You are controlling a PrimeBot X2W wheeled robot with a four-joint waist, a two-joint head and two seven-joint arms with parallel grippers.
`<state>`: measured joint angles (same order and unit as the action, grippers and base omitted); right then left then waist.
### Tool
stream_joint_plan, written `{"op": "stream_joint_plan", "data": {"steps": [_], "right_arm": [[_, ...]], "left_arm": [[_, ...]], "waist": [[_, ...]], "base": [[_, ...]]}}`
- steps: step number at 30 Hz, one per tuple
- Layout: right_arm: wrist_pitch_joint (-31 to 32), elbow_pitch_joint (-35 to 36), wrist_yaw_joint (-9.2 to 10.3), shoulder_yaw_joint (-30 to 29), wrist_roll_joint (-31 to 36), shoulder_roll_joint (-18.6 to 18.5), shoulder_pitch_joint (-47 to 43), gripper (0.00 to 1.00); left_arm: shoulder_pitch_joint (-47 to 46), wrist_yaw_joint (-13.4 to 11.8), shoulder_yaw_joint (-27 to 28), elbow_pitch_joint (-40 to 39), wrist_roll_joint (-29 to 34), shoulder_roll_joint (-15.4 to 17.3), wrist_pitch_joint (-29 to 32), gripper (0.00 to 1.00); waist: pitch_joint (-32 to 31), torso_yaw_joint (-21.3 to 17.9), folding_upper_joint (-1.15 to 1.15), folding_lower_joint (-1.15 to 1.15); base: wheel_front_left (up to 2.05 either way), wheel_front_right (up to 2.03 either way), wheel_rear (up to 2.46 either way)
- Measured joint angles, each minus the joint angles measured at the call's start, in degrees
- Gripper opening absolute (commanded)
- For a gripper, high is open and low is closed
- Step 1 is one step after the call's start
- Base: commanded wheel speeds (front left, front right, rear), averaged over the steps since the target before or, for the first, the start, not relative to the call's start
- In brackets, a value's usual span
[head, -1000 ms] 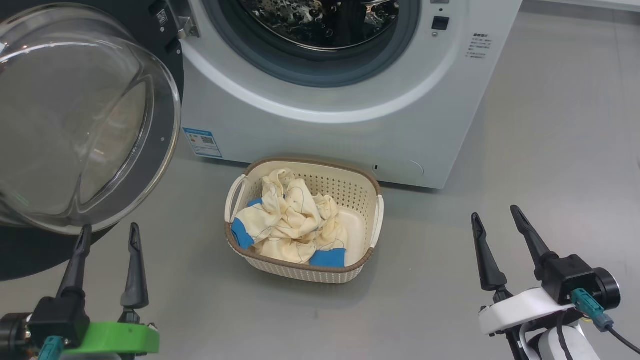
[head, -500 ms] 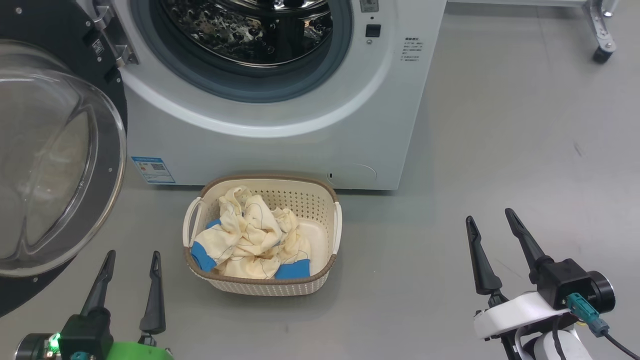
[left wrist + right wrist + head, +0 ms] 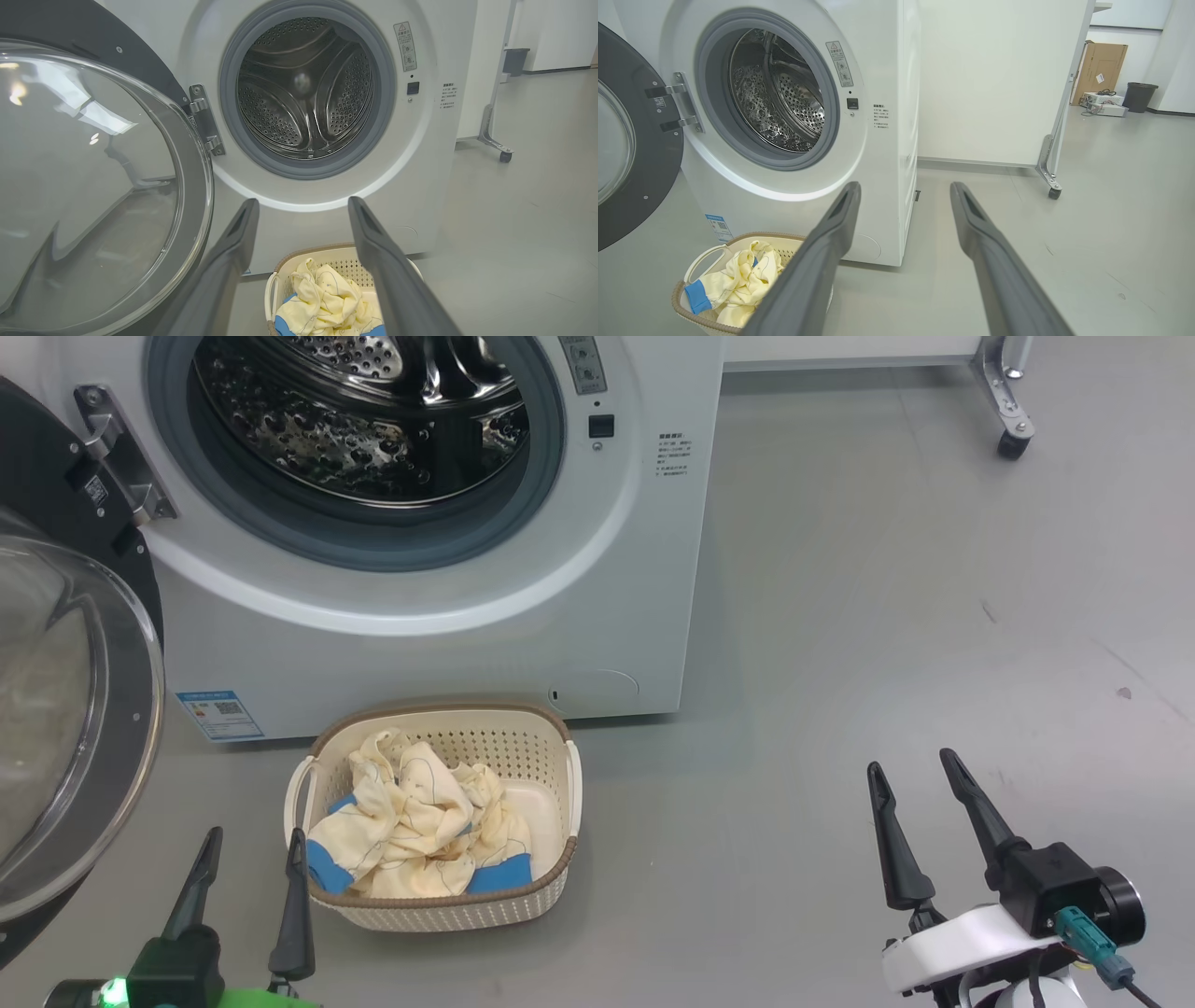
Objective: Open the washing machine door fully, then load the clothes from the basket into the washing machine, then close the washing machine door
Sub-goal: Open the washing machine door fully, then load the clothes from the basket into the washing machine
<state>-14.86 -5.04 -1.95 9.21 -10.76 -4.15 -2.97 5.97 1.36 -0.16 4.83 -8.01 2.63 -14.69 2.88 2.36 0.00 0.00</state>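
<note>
grey floor — cream basket heaped with yellow, blue-cuffed clothes.

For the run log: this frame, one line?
washing machine door open | clothes in basket | drum empty | left gripper jaws open, empty | right gripper jaws open, empty

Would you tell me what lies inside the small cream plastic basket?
Crumpled cream-yellow clothes with blue cuffs lie in the basket, its bare bottom showing on the right; anything under the pile is hidden.

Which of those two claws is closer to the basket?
The left gripper, green at its base, beside the basket; the right gripper, white at its base, stands well off.
</note>
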Motion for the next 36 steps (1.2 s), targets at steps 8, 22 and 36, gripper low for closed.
{"op": "stream_joint_plan", "data": {"steps": [8,22,36], "right_arm": [[0.0,0.4,0.05,-0.4,0.0,0.2,-1.7,1.00],[0.0,1.1,0.05,-0.7,0.3,0.4,-2.4,1.00],[0.0,1.6,0.05,-0.9,0.3,0.5,-2.6,1.00]], "left_arm": [[0.1,-0.1,-1.1,0.2,0.3,0.0,0.0,1.00],[0.1,-0.6,-1.6,-0.1,0.5,0.0,0.0,1.00],[0.1,-1.6,-1.5,-0.1,0.5,0.0,0.0,1.00]], "waist": [[-1.8,-1.3,0.00,0.00],[-2.0,-1.5,0.00,0.00],[-2.0,-1.5,0.00,0.00]], "base": [[0.00,0.00,0.00],[0.00,0.00,0.00],[0.02,-0.02,0.00]]}}
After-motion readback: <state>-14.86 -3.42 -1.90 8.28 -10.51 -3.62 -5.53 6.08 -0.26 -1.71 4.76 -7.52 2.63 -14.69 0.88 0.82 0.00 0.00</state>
